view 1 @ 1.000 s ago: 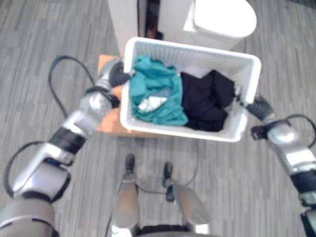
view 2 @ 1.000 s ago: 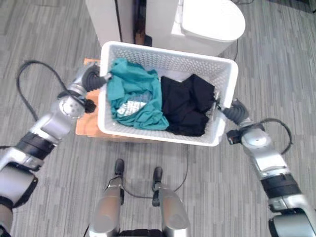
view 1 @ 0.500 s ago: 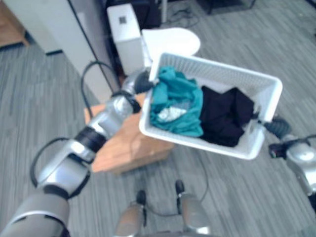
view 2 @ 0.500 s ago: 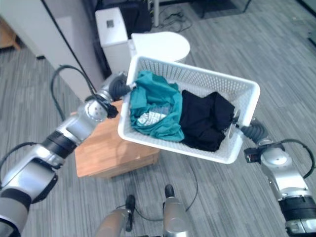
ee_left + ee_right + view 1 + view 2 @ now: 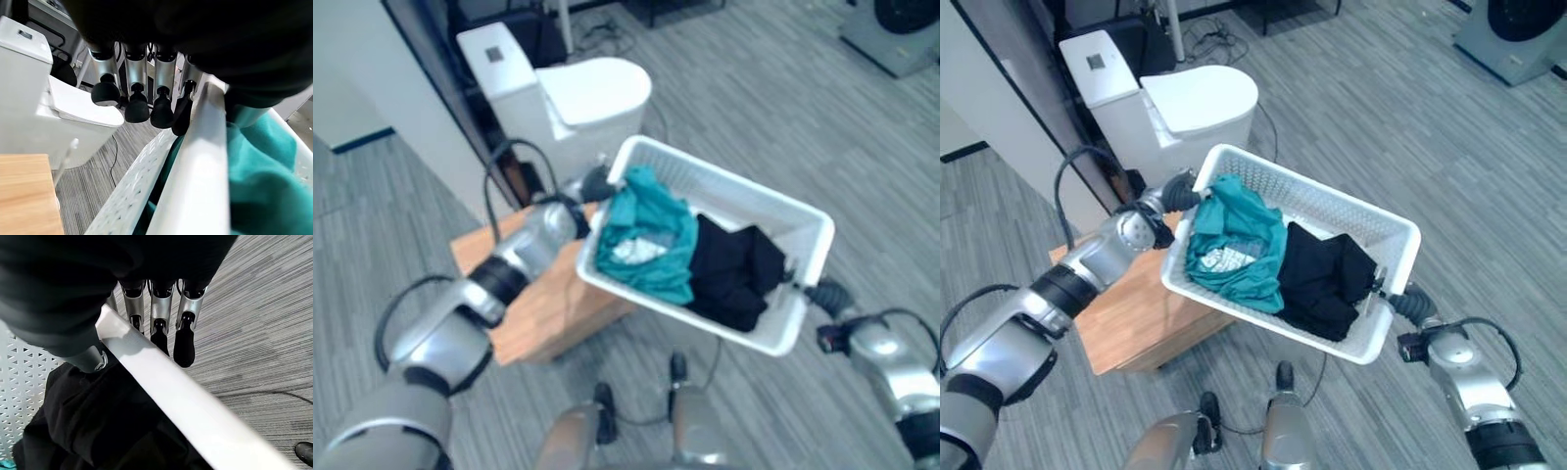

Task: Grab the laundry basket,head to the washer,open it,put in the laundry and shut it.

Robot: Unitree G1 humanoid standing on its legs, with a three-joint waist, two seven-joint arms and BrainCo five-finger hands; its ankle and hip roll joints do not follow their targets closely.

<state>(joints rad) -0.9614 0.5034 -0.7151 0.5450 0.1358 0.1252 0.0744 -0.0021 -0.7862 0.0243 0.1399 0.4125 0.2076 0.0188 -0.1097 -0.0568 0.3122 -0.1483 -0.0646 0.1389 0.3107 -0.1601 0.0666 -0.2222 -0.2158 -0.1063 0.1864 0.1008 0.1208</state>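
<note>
Left eye view: both hands, left hand (image 5: pixel 598 183) and right hand (image 5: pixel 829 296), fingers curled round the laundry basket (image 5: pixel 808 257) rim.

Left hand (image 5: pixel 1180 192) and right hand (image 5: pixel 1408 304) outstretched, fingers curled, gripping

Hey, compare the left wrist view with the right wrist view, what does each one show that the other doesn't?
The left wrist view has the left hand with fingers curled over the laundry basket's rim, teal clothing inside, plus the white toilet and a corner of the wooden table. The right wrist view has the right hand curled over the opposite rim, with black clothing beneath. Both share the white perforated basket and the grey striped floor.
</note>
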